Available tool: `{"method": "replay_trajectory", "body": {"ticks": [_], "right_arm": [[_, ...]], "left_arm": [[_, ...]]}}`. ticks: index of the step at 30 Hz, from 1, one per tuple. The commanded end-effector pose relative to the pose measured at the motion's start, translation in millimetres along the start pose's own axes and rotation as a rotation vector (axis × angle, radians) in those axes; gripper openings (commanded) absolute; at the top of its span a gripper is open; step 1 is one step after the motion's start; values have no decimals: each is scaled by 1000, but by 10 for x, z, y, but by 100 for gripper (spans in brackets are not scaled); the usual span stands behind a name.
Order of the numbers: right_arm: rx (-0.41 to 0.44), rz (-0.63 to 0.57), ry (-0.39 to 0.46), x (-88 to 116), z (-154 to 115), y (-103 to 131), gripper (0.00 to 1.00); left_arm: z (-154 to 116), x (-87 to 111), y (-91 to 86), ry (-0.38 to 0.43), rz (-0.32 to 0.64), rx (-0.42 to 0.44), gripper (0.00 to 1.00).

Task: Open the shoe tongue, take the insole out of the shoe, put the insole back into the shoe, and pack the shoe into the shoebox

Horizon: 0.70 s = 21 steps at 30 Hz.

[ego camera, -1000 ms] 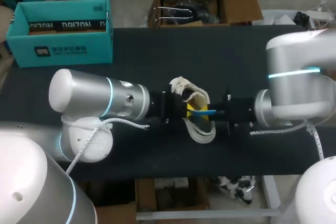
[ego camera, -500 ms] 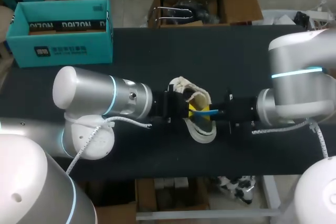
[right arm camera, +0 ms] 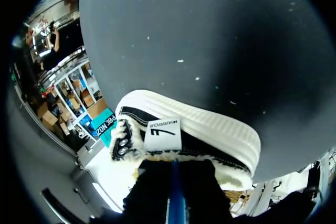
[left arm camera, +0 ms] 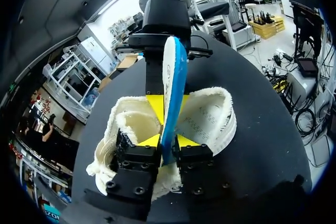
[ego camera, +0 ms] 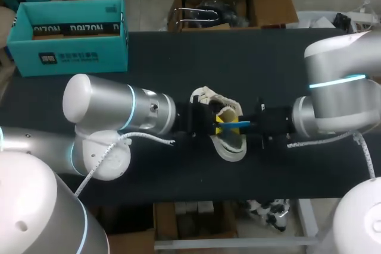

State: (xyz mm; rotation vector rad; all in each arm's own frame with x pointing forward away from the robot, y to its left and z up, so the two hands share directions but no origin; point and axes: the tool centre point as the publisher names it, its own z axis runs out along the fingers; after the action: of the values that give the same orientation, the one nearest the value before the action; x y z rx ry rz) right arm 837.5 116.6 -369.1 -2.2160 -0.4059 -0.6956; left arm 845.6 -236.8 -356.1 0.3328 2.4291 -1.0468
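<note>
- Shoe (ego camera: 230, 150) lies mid-table on the black table (ego camera: 178, 63), between our two arms. It is fleece-lined, with a pale ribbed sole and an open mouth.
- Insole (left arm camera: 172, 85) is out of the shoe, standing on edge just above the mouth. One face is blue, the other white.
- Left gripper (left arm camera: 168, 142): fingers nearly together but opening, yellow tips on either side of the insole at its near end.
- Right gripper (ego camera: 253, 124): it appears to pinch the far end. The left wrist view shows yellow on either side of the insole there. Its own view shows only dark fingers flanking the blue edge.
- Shoebox (ego camera: 77, 52), teal and open, sits at the far left of the table, well apart from the shoe.
- Handling, our judgement: the insole is light, thin and flexible, so it will bow if pushed end-on. Pinch it across the faces near one end and feed the toe end in first.
- The shoe is soft-sided and light, but its sole is stiff. Grip the heel collar or the sidewall, since the fleece may slip under the pads.
</note>
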Motion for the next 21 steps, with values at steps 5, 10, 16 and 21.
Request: {"method": "replay_trajectory", "body": {"ticks": [5,10,16,21], "right_arm": [[-18,5,-19,29,-51,-2,0],[-21,3,-27,31,-52,-13,0],[-17,0,-35,22,-41,-20,0],[-16,-3,-44,7,-39,-53,0]], "left_arm": [[-158,116,-117,-3,13,32,40],[-160,135,-161,-9,17,41,31],[-124,136,-220,-15,20,49,36],[-117,139,-252,-26,24,55,0]]}}
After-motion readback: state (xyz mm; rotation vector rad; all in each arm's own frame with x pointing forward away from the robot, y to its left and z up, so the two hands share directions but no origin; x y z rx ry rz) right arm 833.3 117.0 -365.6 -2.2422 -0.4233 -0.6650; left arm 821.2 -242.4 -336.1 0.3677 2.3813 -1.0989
